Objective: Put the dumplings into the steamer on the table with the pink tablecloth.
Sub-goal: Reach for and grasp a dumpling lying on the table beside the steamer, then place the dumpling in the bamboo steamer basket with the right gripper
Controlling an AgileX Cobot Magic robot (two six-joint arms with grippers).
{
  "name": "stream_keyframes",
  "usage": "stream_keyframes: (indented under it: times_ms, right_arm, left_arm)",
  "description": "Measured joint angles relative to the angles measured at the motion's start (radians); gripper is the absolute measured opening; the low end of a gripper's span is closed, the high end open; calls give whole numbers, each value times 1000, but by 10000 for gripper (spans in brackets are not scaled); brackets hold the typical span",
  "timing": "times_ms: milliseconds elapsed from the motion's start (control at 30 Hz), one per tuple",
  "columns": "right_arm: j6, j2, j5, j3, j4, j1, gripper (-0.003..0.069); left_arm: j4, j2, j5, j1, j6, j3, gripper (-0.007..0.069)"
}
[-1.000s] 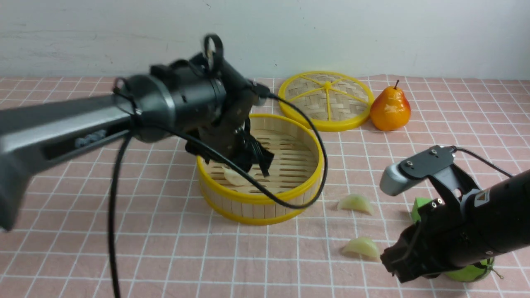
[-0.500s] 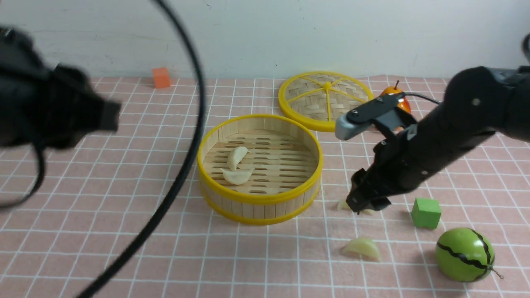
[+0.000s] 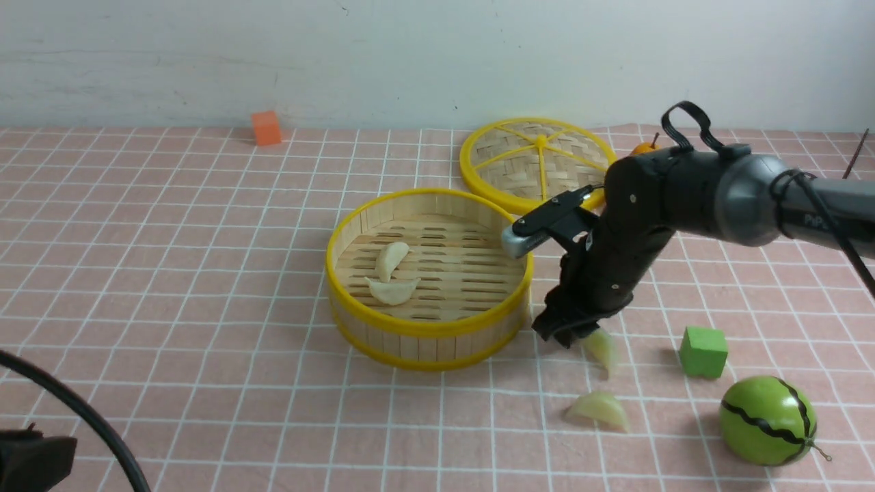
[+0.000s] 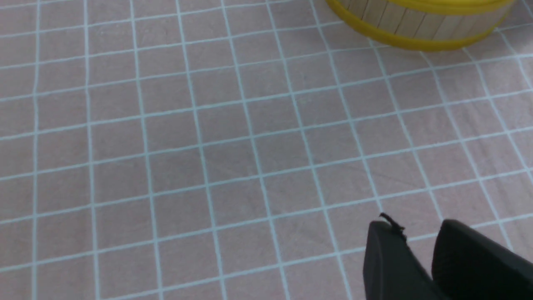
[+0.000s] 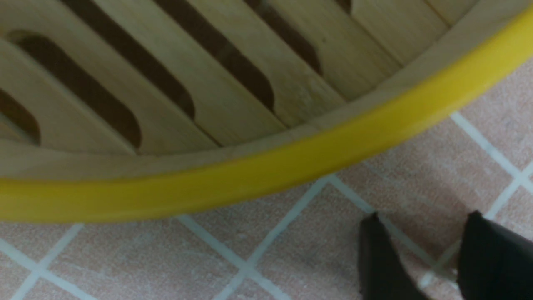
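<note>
two cream dumplings [image 3: 393, 290] lie in the steamer [image 3: 427, 328]. two pale green dumplings [image 3: 598, 410] are outside, right of it: one on the pink tablecloth [image 3: 205, 307], the farther one blurred, just beside the right end effector [image 3: 562, 335], which we see spread, empty. left end effector [image 4: 414, 223] narrowly spread, empty.

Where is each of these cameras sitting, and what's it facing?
Front: between the arms, facing forward at the steamer on the pink tablecloth; right arm shows.
Left wrist: on that arm, facing down at the cloth; left gripper shows.
Right wrist: close to the steamer's rim; right gripper shows.
Shared: all three see the steamer.
</note>
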Motion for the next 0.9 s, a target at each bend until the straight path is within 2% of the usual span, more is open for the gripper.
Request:
stream_keyframes:
  times_ms: [33, 67, 133, 333, 500, 567, 767, 900]
  right_arm:
    - [9, -1, 28, -8, -7, 0, 118]
    - [10, -4, 61, -21, -14, 0, 56]
    - [11, -16, 109, -53, -16, -1, 1]
    - [11, -80, 190, -251, 30, 0, -7]
    - [-8, -71, 177, -400, 173, 2, -8]
    - [-19, -57, 158, -417, 215, 2, -8]
    - [-108, 91, -35, -432, 402, 7, -8]
    - [-155, 167, -91, -432, 440, 7, -8]
  left_arm:
    - [19, 0, 26, 0, 0, 4, 160]
    - [31, 0, 35, 0, -1, 9, 160]
    - [59, 0, 36, 0, -1, 30, 160]
    - [91, 0, -62, 0, -76, 123, 160]
    - [115, 0, -137, 0, -95, 152, 162]
    - [118, 0, -145, 0, -98, 152, 162]
    - [122, 0, -157, 0, -98, 152, 165]
    - [123, 0, -159, 0, -100, 152, 164]
